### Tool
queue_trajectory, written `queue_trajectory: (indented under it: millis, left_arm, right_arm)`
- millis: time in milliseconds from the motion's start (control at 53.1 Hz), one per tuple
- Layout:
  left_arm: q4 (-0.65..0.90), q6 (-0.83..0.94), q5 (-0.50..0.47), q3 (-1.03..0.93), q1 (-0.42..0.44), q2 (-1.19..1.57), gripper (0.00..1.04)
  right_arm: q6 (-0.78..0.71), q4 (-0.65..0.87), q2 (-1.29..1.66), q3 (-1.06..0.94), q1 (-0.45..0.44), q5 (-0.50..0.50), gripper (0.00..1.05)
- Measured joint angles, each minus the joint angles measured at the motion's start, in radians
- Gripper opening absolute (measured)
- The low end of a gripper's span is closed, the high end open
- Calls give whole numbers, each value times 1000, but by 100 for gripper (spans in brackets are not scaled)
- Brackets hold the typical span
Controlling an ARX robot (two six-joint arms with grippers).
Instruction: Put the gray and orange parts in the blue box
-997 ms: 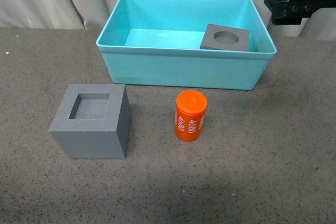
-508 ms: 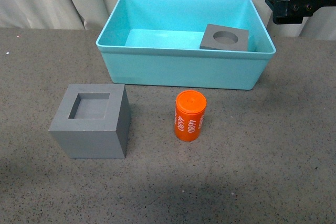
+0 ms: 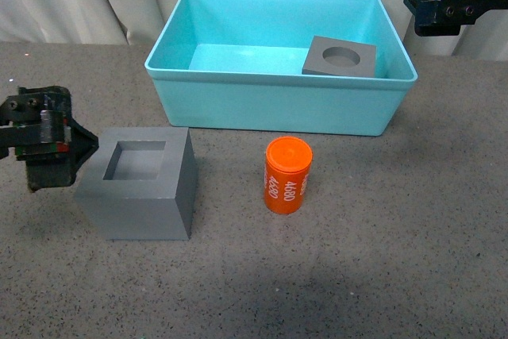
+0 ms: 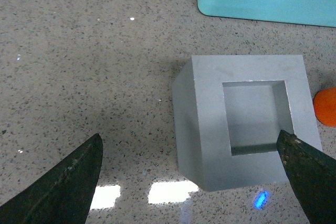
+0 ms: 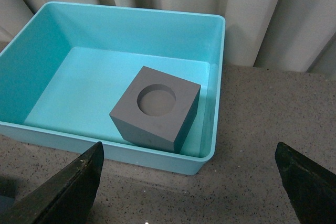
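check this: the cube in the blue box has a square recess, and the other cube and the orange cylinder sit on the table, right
Not quite. The cube in the box has a round recess, not a square one; the right wrist view shows it plainly. The other cube and the cylinder do sit on the table.

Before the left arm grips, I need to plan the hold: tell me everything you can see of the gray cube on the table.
The gray cube is matte, plastic-looking and sharp-edged, with a shallow square recess in its top face. It sits upright and flat on the speckled table, in front of the blue box, toward its left end, and left of the orange cylinder, apart from both. The left gripper is at its left side, fingers open; contact cannot be told.
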Motion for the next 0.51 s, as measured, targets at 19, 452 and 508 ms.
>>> queue_trajectory:
  millis: [19, 452, 508]
  left_arm:
    - [2, 0, -5, 6, -3, 13, 98]
    - [45, 18, -29, 110, -23, 234, 98]
    - [46, 18, -45, 113, -30, 249, 93]
  right_arm:
    - [0, 0, 0, 0, 0, 0, 95]
    - [0, 0, 0, 0, 0, 0, 95]
    - [0, 0, 0, 0, 0, 0, 95]
